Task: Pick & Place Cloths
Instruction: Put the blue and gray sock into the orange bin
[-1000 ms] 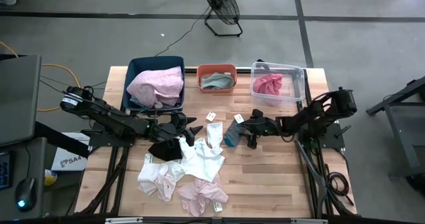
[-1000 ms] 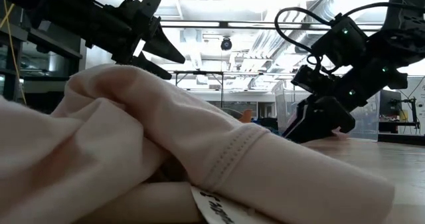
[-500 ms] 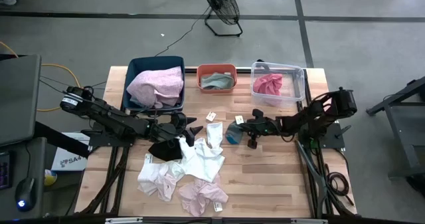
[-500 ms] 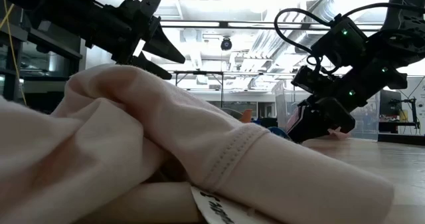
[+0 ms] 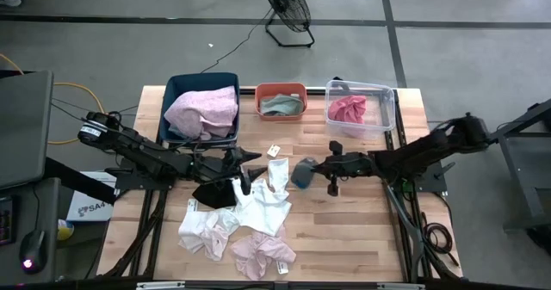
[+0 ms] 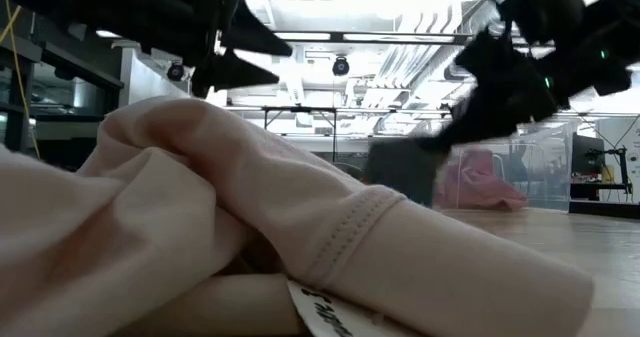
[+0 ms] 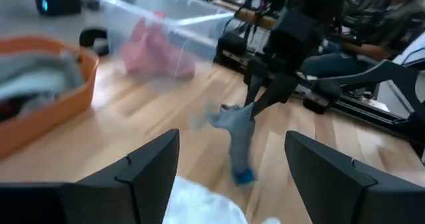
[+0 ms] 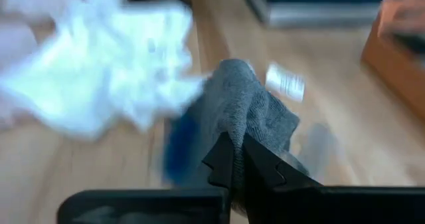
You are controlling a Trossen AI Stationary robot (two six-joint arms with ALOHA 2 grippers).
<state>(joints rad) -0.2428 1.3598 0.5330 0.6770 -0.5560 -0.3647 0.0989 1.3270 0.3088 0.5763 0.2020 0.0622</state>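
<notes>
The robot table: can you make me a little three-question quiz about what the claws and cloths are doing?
1. True or false: the right claw is shut on the grey sock.
2. Which bin holds a grey cloth: A blue bin, B orange bin, C clear bin?
3. Fill in: the left claw is ____ above the pile of cloths.

Key: 1 true; 2 B; 3 open.

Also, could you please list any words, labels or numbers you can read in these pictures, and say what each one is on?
"SA4": on the white box on the floor, left of the table.
Tag on the pink cloth: cut off, unreadable.
Small white tags on the table: too small.
</notes>
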